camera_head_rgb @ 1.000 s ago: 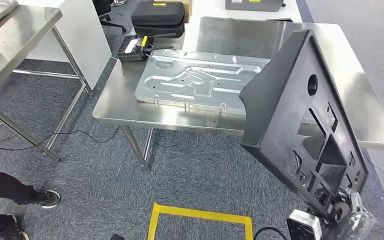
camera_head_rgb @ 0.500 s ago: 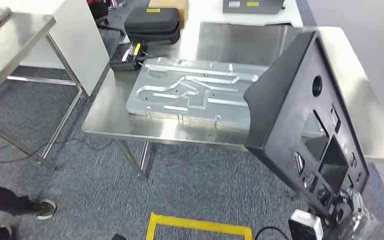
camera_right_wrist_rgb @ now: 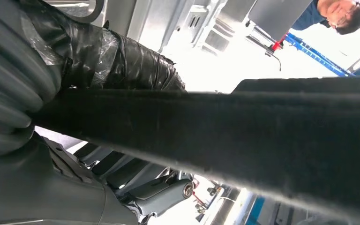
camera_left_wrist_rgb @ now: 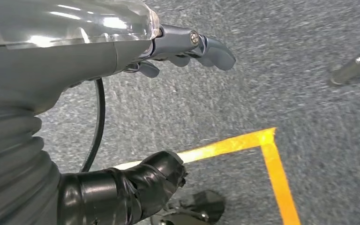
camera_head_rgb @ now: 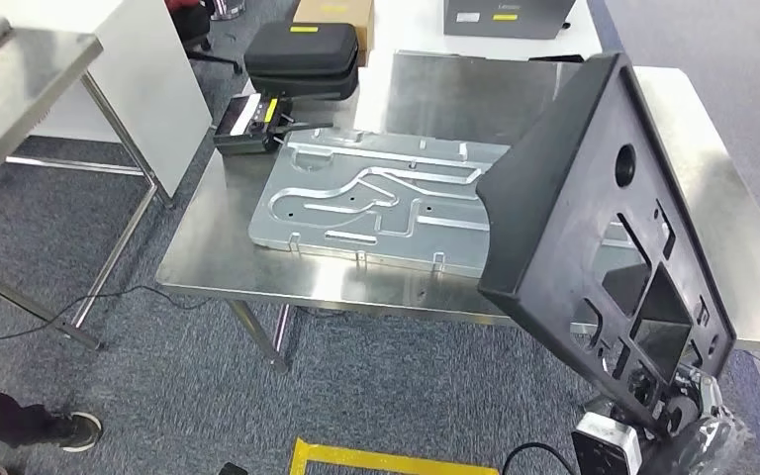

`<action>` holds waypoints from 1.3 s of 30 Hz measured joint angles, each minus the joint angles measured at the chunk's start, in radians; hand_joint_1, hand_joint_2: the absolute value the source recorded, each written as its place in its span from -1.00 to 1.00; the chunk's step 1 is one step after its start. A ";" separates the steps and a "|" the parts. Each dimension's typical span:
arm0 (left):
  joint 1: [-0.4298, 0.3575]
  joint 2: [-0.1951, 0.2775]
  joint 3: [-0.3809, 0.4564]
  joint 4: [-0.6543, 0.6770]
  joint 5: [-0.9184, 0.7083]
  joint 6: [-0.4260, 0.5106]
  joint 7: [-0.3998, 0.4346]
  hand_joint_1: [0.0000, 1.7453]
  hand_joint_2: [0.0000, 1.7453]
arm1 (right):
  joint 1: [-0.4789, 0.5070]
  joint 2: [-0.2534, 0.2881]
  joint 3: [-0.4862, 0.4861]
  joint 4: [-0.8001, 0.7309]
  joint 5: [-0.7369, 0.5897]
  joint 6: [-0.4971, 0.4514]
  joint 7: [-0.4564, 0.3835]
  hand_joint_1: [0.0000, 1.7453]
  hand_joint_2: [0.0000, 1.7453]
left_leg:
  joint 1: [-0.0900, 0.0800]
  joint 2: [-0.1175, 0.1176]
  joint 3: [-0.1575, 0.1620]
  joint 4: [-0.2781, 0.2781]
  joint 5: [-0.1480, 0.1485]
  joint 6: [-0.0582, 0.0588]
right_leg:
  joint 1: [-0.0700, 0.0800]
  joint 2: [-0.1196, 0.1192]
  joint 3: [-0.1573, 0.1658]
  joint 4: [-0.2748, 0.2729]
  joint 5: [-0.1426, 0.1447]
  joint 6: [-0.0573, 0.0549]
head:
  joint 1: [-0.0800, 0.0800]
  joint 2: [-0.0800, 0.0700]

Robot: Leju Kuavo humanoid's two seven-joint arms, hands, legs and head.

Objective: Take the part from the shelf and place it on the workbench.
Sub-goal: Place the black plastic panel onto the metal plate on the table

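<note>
One right hand [camera_head_rgb: 675, 411] clamps the stiff, bulky black plastic panel [camera_head_rgb: 594, 228] by its lower corner, top-heavy above those fingers.

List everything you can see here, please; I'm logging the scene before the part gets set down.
Black plastic panel: one, black with cut-outs, held tilted above the workbench's near right edge.
Machined metal plate: one, silver, lying flat on the workbench.
Workbench: one, stainless steel, centre.
Black case: one, zipped, at the workbench's far left corner.
Handheld device: one, black with yellow, beside the plate's far left corner.
Cardboard box: one, brown, behind the case.
Floor tape: yellow outline on grey carpet.
Person's shoe: one, black, lower left.
Left hand: grey, hanging over the carpet, holding nothing.
Right hand: grips the panel's edge.
</note>
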 joint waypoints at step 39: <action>-0.005 0.002 -0.002 0.000 -0.013 -0.045 -0.018 -1.00 1.00 | -0.030 -0.022 -0.008 -0.018 0.015 0.000 -0.001 1.00 1.00 | 0.004 -0.001 0.015 -0.001 -0.006 0.011 | -0.007 -0.003 -0.147 0.183 0.005 0.014 | 0.002 0.000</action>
